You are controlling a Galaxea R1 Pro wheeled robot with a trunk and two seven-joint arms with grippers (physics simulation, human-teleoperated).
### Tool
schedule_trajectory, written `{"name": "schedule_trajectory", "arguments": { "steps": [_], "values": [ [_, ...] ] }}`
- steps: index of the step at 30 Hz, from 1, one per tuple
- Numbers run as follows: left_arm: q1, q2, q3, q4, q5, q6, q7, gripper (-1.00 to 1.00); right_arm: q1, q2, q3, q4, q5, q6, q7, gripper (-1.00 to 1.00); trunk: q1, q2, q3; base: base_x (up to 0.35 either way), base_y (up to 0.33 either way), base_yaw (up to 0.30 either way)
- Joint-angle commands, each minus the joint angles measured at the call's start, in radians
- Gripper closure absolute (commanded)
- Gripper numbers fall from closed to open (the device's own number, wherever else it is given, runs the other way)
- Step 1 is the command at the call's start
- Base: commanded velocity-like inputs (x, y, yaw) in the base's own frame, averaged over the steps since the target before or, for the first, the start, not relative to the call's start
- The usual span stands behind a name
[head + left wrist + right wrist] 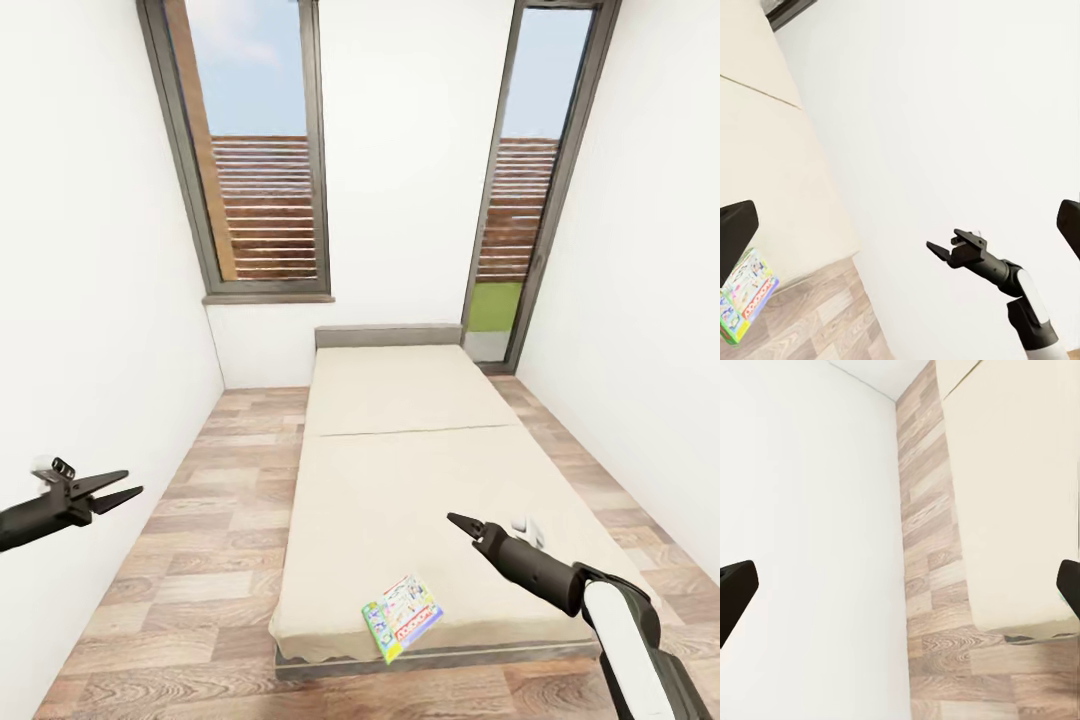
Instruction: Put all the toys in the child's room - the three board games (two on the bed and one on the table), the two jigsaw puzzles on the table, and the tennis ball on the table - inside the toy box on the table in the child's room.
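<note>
One colourful board game (403, 617) with green edges lies flat on the cream bed (400, 480), near the middle of its near edge. The left wrist view also catches this board game (746, 296), at the bed's (765, 150) edge. My right gripper (462, 523) hovers open over the bed, just beyond and right of the game; its dark fingertips (735, 589) stand wide apart with nothing between them. My left gripper (112, 489) is open and empty over the floor, left of the bed. The toy box, table, jigsaw puzzles and tennis ball are out of view.
White walls close in on both sides. Two tall windows (262, 150) stand in the far wall behind the grey headboard (388, 335). A broad strip of wood-plank floor (220, 500) runs along the bed's left side, a narrower strip along its right.
</note>
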Motion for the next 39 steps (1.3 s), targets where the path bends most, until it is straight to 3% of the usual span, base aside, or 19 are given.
{"name": "schedule_trajectory", "arguments": {
  "steps": [1,5,8,15,23,39],
  "values": [
    [-0.004,-0.006,0.003,0.0,0.001,0.016,-0.004,-1.0,-0.007,0.001,0.004,0.006,0.015,-0.001,0.016,-1.0,0.001,-0.002,-0.002,0.0,0.0,0.0],
    [-0.003,-0.019,0.0,0.0,0.0,0.023,-0.004,-1.0,-0.029,0.013,0.004,0.028,0.033,-0.023,0.038,-1.0,0.001,-0.002,-0.002,0.0,0.0,0.0],
    [-0.003,-0.022,-0.003,0.0,-0.002,0.012,-0.003,-1.0,-0.014,0.024,-0.012,0.045,0.017,-0.04,0.055,-1.0,0.001,-0.002,-0.002,0.0,0.0,0.0],
    [-0.003,-0.026,-0.004,0.0,-0.003,0.004,-0.002,-1.0,0.025,0.024,-0.052,0.005,-0.02,-0.001,0.015,-1.0,0.001,-0.002,-0.002,0.0,0.0,0.0],
    [-0.003,-0.026,-0.004,0.0,-0.004,0.007,-0.001,-1.0,0.046,0.023,-0.095,-0.04,-0.023,0.034,-0.003,-1.0,0.001,-0.002,-0.002,0.0,0.0,0.0],
    [-0.003,-0.027,-0.003,0.0,-0.006,0.011,0.001,-1.0,0.046,0.02,-0.097,-0.032,-0.023,0.037,-0.003,-1.0,0.001,-0.002,-0.002,0.0,0.0,0.0]
  ]
}}
